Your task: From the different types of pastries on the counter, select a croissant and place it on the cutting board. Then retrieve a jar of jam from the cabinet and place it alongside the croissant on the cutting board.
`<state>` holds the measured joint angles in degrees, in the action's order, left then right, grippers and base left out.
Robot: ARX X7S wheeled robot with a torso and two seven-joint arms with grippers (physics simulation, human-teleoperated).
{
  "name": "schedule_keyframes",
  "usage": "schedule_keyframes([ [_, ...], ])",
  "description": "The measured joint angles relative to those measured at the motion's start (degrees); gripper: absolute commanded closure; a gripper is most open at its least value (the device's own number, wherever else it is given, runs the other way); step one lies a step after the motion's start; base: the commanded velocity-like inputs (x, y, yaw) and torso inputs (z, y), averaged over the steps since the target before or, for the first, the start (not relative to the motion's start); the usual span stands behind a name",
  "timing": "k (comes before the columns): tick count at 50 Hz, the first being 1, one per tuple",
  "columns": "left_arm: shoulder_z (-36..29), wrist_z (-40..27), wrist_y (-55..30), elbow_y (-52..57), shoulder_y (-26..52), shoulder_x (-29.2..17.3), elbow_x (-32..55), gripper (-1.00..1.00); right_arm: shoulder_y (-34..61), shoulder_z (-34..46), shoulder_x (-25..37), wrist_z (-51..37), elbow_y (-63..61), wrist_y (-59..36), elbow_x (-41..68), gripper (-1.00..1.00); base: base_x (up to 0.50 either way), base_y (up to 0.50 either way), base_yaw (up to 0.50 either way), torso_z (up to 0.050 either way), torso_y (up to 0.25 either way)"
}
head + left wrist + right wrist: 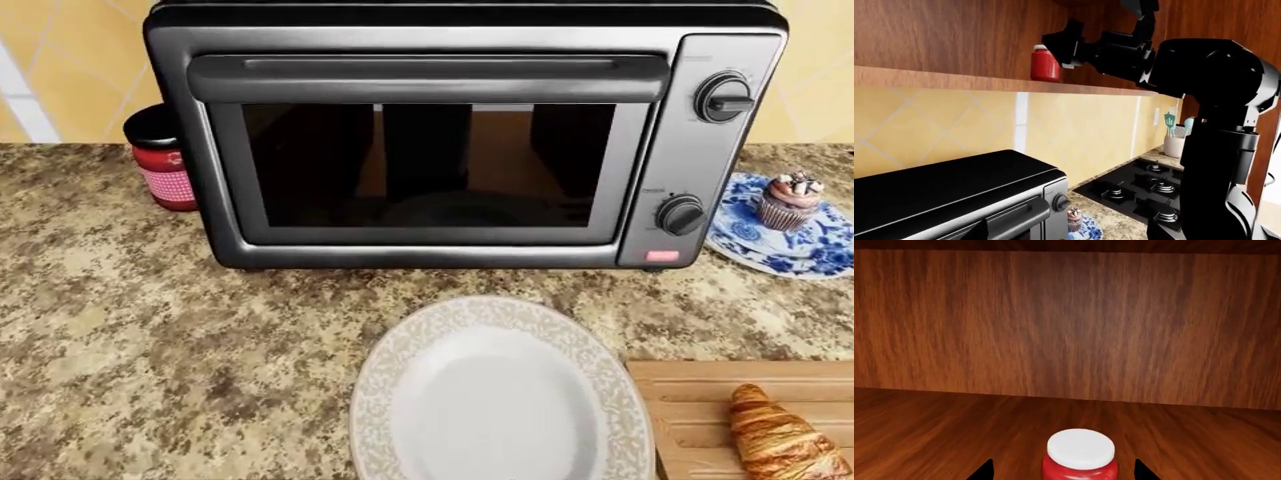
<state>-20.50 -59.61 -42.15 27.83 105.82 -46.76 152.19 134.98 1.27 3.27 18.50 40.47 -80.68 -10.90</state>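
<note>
— What sits on the counter (160,380), going from left to right?

— At the far left a red jar with a black lid and checkered label (163,158), tucked just beside the toaster oven (461,135). In front of the oven lies a pale patterned dinner plate (497,395). Right of the plate is the cutting board (681,410), and the croissant (785,440) lies on it, at its right part. Farther back on the right the chocolate cupcake (790,200) stands on a blue-and-white saucer (761,245).

— And the jar of jam?

— The jar of jam (1079,456) stands upright on the floor of the wooden cabinet (1067,330), white lid up, near the front edge of the shelf.

— Your right pincer?

— My right gripper (1062,471) is raised into the cabinet, spread wide, one dark fingertip (982,471) on each side of the jar and apart from it. From my other arm's camera I see it level with the jar.

— The left pincer?

— Its dark fingertips show, spread apart, at the bottom edge of its own camera's view.
</note>
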Motion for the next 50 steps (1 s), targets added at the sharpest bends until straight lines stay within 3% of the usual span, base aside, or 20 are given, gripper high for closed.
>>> schedule_keyframes([
  [21,-0.6,0.3,0.1,0.2,0.2,0.0,-0.2,-1.00,0.0,0.0,0.0,0.0,0.0,0.0,0.0,-1.00,0.10,0.00,0.00,0.000,0.000],
  [31,-1.1,0.7,-0.8,-0.2,0.5,0.1,-0.8,-1.00,0.0,0.1,0.1,0.0,-2.0,0.2,0.1,-1.00,0.00,0.00,0.00,0.000,-0.231],
  [36,-1.2,0.9,-1.0,-0.4,0.4,0.1,-1.1,-1.00,0.0,0.7,-0.4,0.4,-1.1,2.6,-1.2,-1.00,0.00,0.00,0.00,0.000,-0.003],
  [37,-1.2,1.0,-1.0,-0.4,0.4,0.1,-1.1,-1.00,0.0,1.0,-0.6,0.6,-0.1,3.9,-1.9,1.00,0.00,0.00,0.00,0.000,0.000],
  [50,-1.2,1.3,-0.9,-0.5,0.3,-0.1,-1.4,-1.00,0.0,2.7,-2.2,1.6,6.6,13.2,-7.2,1.00,0.00,0.00,0.00,0.000,-0.010],
])
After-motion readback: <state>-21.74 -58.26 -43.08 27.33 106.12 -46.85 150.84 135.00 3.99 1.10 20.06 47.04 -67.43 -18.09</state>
